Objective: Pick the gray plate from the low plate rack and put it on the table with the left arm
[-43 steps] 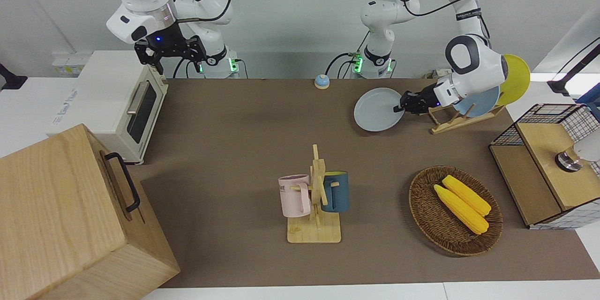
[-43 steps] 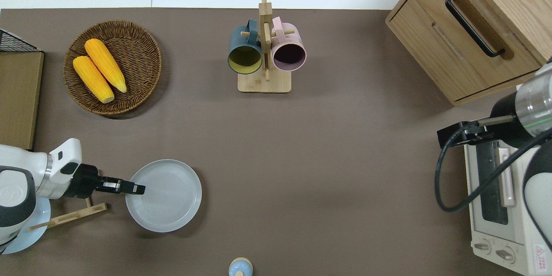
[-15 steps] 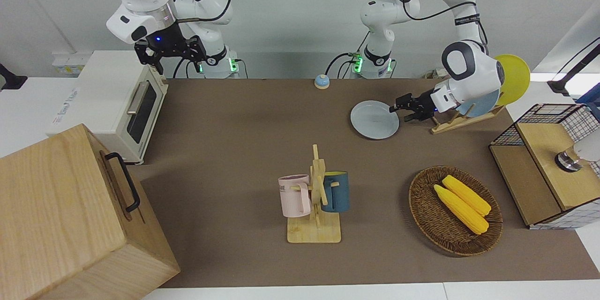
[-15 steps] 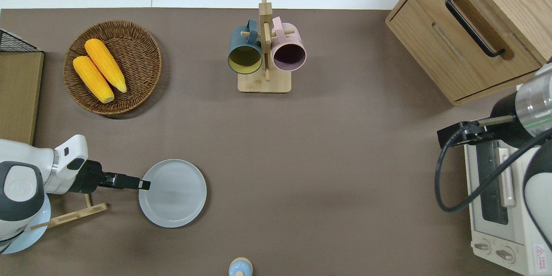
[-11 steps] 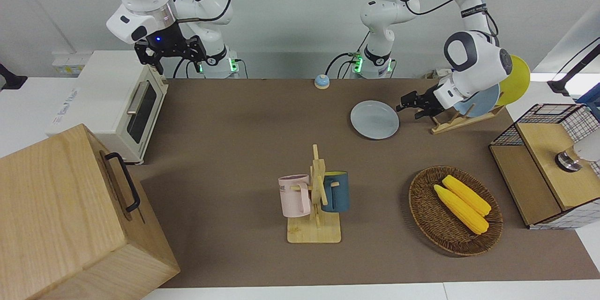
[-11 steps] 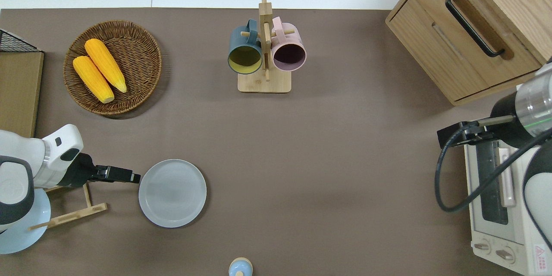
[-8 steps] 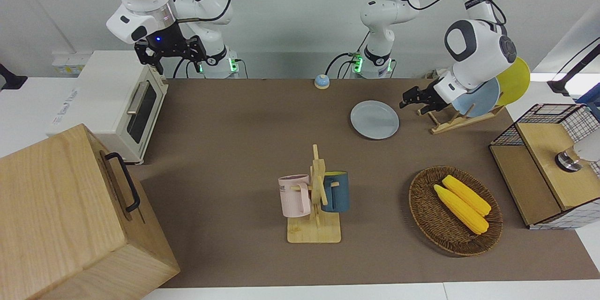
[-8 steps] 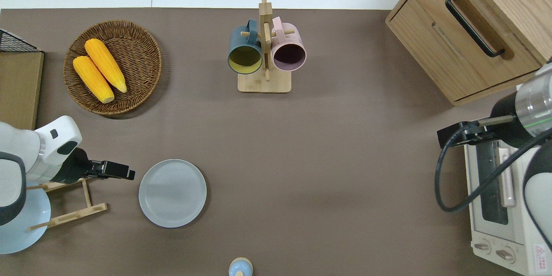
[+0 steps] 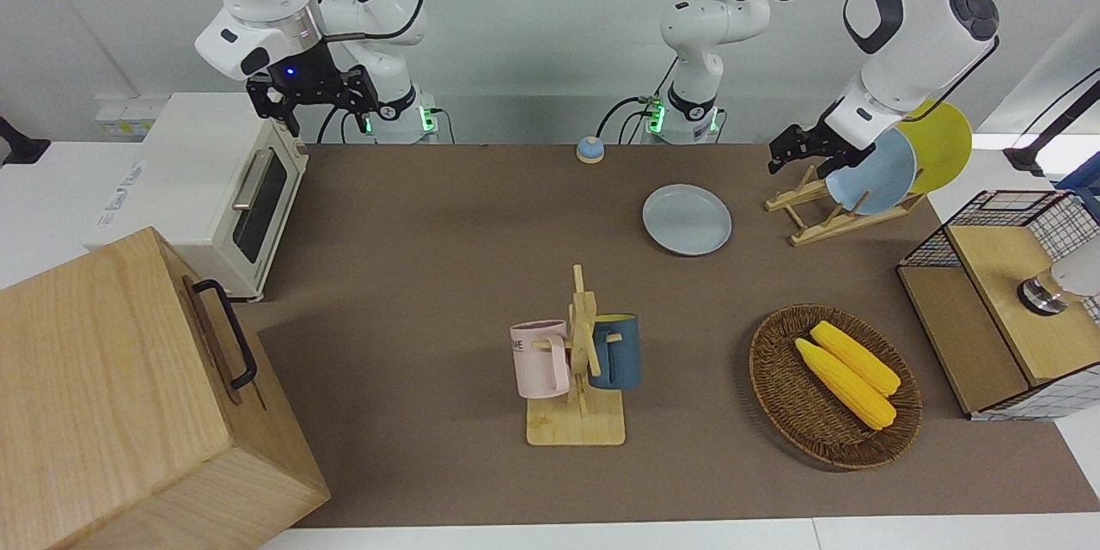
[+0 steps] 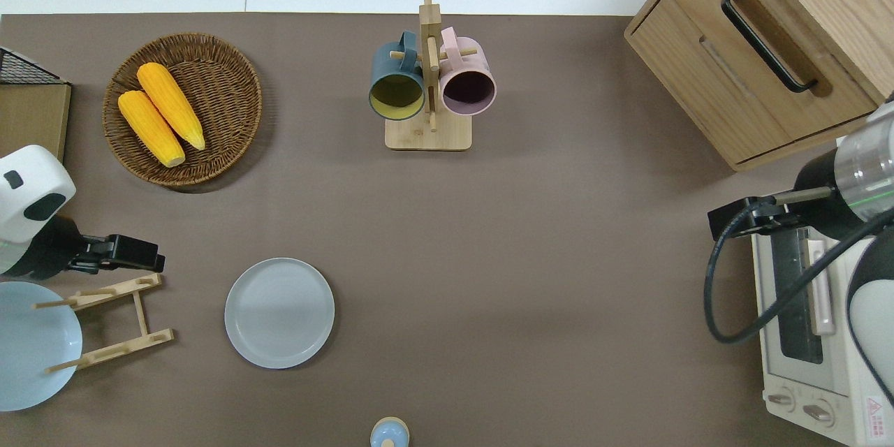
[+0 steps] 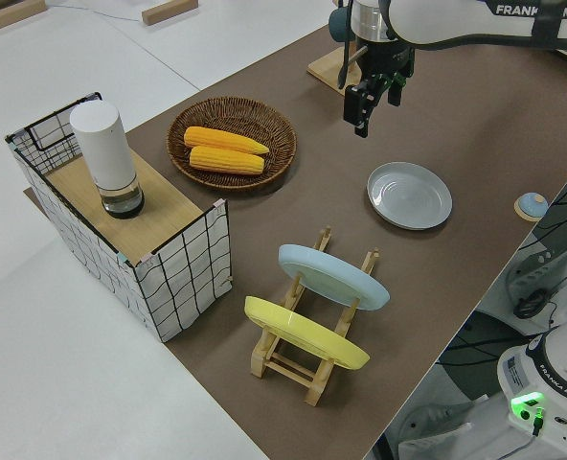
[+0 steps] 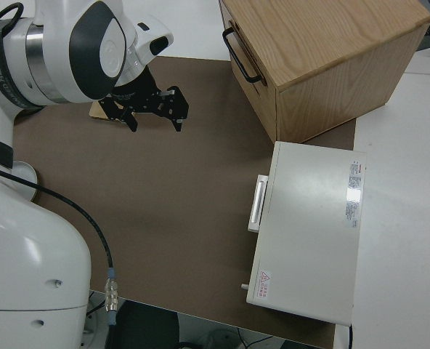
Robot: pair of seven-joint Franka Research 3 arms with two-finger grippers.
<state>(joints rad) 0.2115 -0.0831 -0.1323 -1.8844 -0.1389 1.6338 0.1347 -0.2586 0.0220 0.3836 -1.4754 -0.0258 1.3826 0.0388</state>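
Note:
The gray plate (image 9: pixel 687 219) lies flat on the brown table (image 9: pixel 430 232), apart from the low plate rack (image 9: pixel 823 216) and toward the right arm's end of it. It also shows in the overhead view (image 10: pixel 279 312) and the left side view (image 11: pixel 410 195). My left gripper (image 9: pixel 795 150) is open and empty, raised in the air. In the overhead view the left gripper (image 10: pixel 150 258) is over the table just past the rack (image 10: pixel 112 321). The rack holds a light-blue plate (image 9: pixel 876 176) and a yellow plate (image 9: pixel 941 146). My right gripper (image 9: pixel 314 94) is parked and open.
A mug stand (image 9: pixel 580 361) with two mugs stands mid-table. A wicker basket (image 9: pixel 773 378) with two corn cobs and a wire crate (image 9: pixel 997 301) are at the left arm's end. A toaster oven (image 9: pixel 215 189) and a wooden cabinet (image 9: pixel 129 404) are at the right arm's end. A small bell (image 9: pixel 589 149) sits near the robots.
My left gripper set the gray plate flat on the table, let go, then drew back and rose toward the left arm's end. The right arm has not moved.

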